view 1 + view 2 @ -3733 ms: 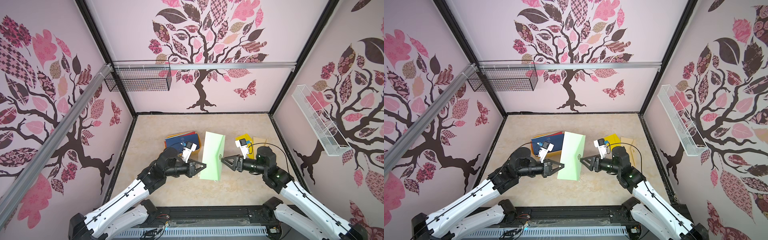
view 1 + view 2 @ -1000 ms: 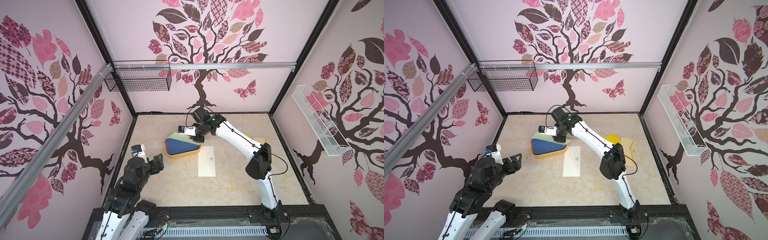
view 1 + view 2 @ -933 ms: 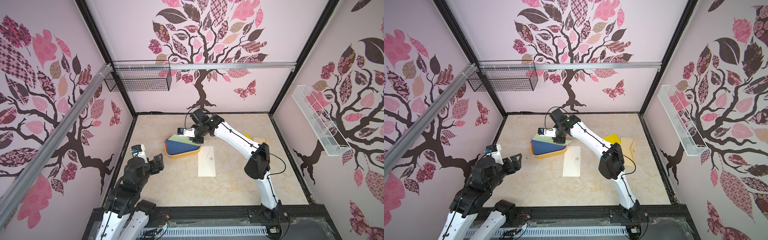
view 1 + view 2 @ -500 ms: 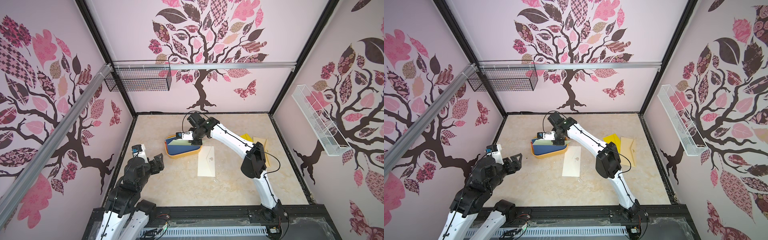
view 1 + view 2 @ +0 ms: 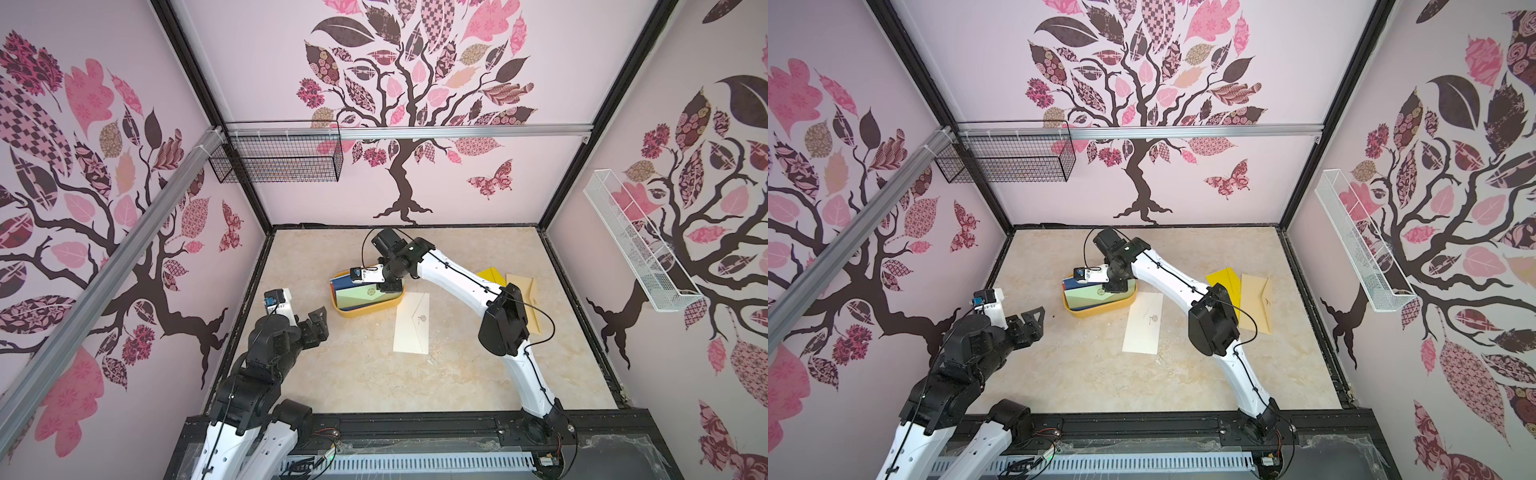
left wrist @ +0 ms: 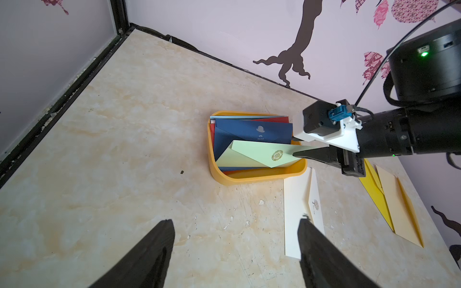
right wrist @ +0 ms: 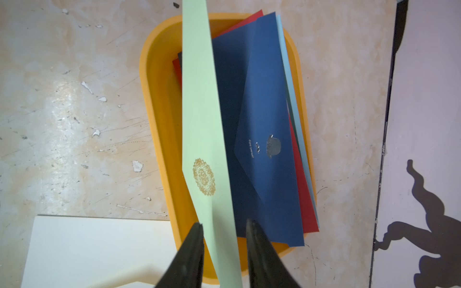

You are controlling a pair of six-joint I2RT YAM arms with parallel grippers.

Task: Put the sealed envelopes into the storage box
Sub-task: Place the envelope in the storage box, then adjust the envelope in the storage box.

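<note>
The orange-yellow storage box [image 5: 365, 309] [image 5: 1100, 311] stands mid-table and holds several sealed envelopes, a navy one [image 6: 249, 129] among them. A pale green envelope [image 7: 199, 112] [image 6: 252, 154] leans slantwise on that pile. Its near end stands between the parted fingers of my right gripper [image 7: 223, 222] [image 5: 384, 289], which is open just above the box's rim. A cream envelope [image 5: 412, 322] lies flat beside the box. A yellow envelope [image 5: 490, 276] and a tan one [image 5: 525, 286] lie further right. My left gripper [image 6: 236, 220] [image 5: 318, 328] hangs open and empty at the front left.
A black wire basket [image 5: 282, 158] hangs on the back wall and a white wire basket [image 5: 631, 245] on the right wall. Patterned walls close in the table on three sides. My right arm's elbow overhangs the tan envelope.
My right gripper moved down over the box with the pale green envelope and its jaws parted; the envelope now rests on the pile. The left arm has moved away to the left and its gripper has opened.
</note>
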